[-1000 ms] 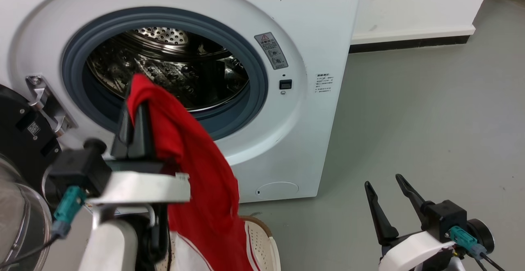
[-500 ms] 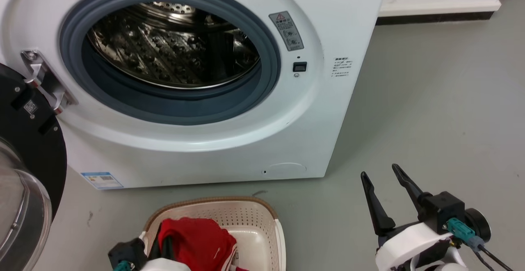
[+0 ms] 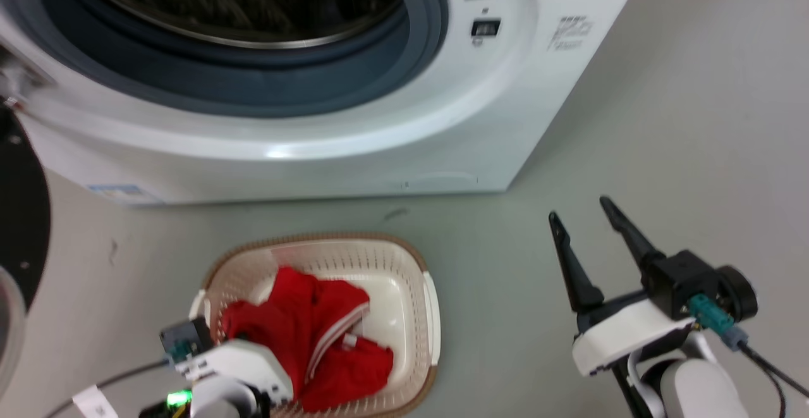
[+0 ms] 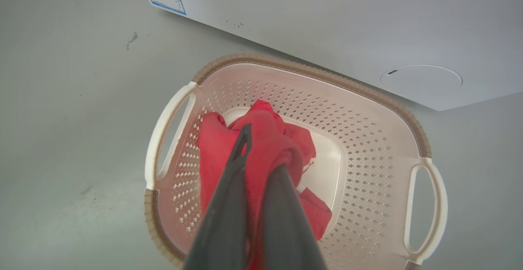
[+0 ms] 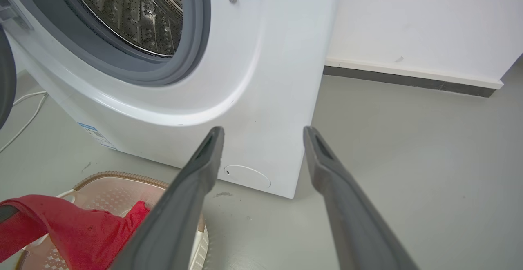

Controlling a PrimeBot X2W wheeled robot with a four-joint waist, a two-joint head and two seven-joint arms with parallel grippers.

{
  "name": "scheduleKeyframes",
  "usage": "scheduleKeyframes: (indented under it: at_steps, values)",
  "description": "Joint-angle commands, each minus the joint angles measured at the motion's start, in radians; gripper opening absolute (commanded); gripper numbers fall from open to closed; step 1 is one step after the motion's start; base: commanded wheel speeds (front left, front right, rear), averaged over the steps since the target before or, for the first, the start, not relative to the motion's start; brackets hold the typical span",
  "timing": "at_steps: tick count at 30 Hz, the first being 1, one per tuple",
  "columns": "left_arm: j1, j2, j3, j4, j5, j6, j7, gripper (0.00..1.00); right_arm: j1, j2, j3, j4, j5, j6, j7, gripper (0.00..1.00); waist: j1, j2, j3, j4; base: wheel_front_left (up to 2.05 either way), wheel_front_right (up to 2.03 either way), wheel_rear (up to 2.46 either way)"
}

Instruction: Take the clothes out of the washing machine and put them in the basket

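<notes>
Operator: Where are the clothes?

Spotter: Your clothes [image 3: 303,323] lie in the basket [image 3: 422,266], a red heap with white stripes showing. The heap sits toward the side nearer you and to your left, and the far right part of the bottom is bare. The basket stands on the floor [image 3: 663,152] just in front of the washer [image 3: 379,152], near it but apart.

Operator: And my left gripper?

Spotter: Your left gripper [image 4: 263,147] points down into the basket. In the left wrist view its two fingers stand close together, with red cloth pinched between them and bunched over one tip. So it is clamped on the clothes, which rest on the basket bottom below it.

Operator: The right one?

Spotter: Your right gripper [image 3: 580,210] hangs over the floor to the right of the basket, well apart from it. Its fingers are spread wide with nothing between them, and they point toward the washer's lower right corner.

Operator: How does the washer stand?

Spotter: The door [image 3: 19,215] is swung open on your left. The part of the drum [image 5: 135,12] you can see through the grey rim is shiny perforated steel. The head view is blurred there, so I cannot tell you about the rest.
</notes>
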Motion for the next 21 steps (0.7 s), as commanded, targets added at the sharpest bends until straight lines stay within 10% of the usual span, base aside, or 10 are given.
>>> scheduleKeyframes:
  at_steps: [1,12,15,17,21]
  values:
    - [-0.044,0.005,0.012,0.019,0.004,-0.004,-0.007,0.0,-0.028,0.0,-0.002,-0.009,-0.006,-0.001,-0.005,1.0,-0.0002,-0.0001,0.104,-0.004,0.0,0.0,0.0]
    - [-0.23,-0.009,0.07,0.212,0.012,0.011,-0.005,0.0,-0.109,-0.013,0.001,-0.031,-0.03,-0.001,-0.022,1.0,-0.0002,-0.0001,0.329,-0.009,0.0,0.0,0.0]
    - [-0.252,-0.01,0.087,0.246,0.003,0.017,-0.005,0.46,-0.123,-0.017,0.002,-0.023,-0.027,-0.001,-0.03,1.0,-0.0002,-0.0001,0.345,-0.011,0.0,0.0,0.0]
    - [-0.254,-0.011,0.099,0.26,-0.003,0.016,-0.005,0.96,-0.128,-0.018,-0.001,-0.013,-0.026,-0.001,-0.033,1.0,-0.0002,-0.0001,0.344,-0.011,0.0,0.0,0.0]
    - [-0.23,-0.012,0.11,0.247,0.007,0.006,-0.005,1.0,-0.132,-0.016,-0.005,0.007,-0.025,-0.001,-0.043,1.0,-0.0002,-0.0001,0.313,-0.012,0.0,0.0,0.0]
